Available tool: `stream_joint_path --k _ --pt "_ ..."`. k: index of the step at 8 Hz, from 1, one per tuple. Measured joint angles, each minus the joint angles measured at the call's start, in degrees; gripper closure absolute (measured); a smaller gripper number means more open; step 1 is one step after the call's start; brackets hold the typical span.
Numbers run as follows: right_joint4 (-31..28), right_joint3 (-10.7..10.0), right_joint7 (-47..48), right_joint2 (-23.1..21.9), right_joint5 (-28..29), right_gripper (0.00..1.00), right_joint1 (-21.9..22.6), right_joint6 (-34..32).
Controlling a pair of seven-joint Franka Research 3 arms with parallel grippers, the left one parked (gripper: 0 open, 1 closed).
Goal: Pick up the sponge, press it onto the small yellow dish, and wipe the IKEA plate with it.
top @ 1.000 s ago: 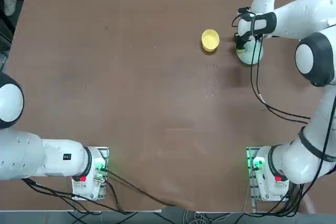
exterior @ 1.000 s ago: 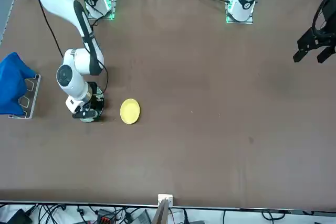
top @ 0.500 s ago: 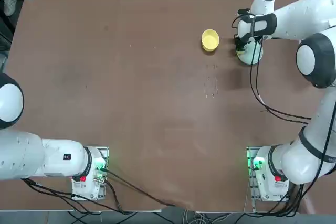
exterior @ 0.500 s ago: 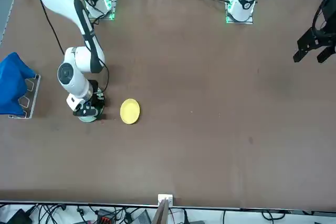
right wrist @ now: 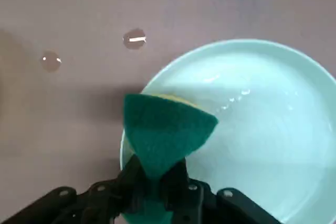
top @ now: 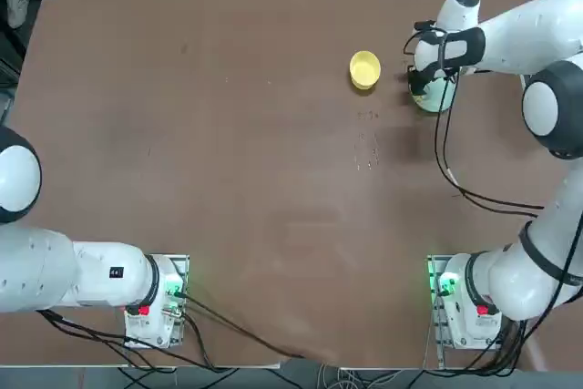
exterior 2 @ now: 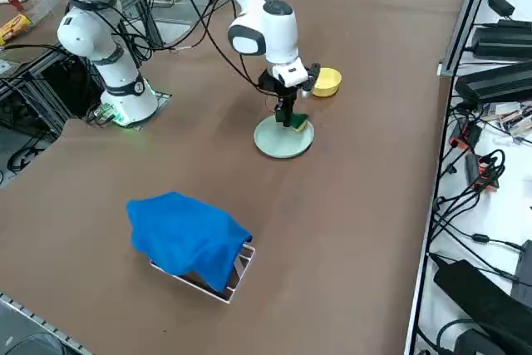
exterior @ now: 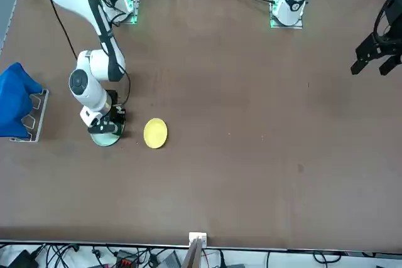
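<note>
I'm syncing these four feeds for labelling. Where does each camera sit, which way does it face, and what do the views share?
Top: overhead, looking down; both arm bases at the bottom; right hand over the IKEA plate.
Front: across the table, facing the robot; working arm at left, small yellow dish beside it.
Right side: raised, looking diagonally; blue cloth nearest.
Right wrist: on the arm, looking past its fingers, shut on the sponge.
Shared: the plate appears in all four.

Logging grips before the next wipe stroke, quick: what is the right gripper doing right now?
Right gripper: jaws shut on the sponge, holding it over the edge of the IKEA plate.
</note>
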Motion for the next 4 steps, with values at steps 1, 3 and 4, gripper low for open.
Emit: stream_joint_path --k 1,3,4 --pt "-1.22 0.0 -0.26 -0.88 0.01 0.8 -0.26 0.01" --pt "-3.6 0.0 -1.21 -2.56 0.04 0.8 -1.23 0.01" --pt "-4.64 0.0 -2.14 -3.16 0.05 0.8 -1.83 0.01"
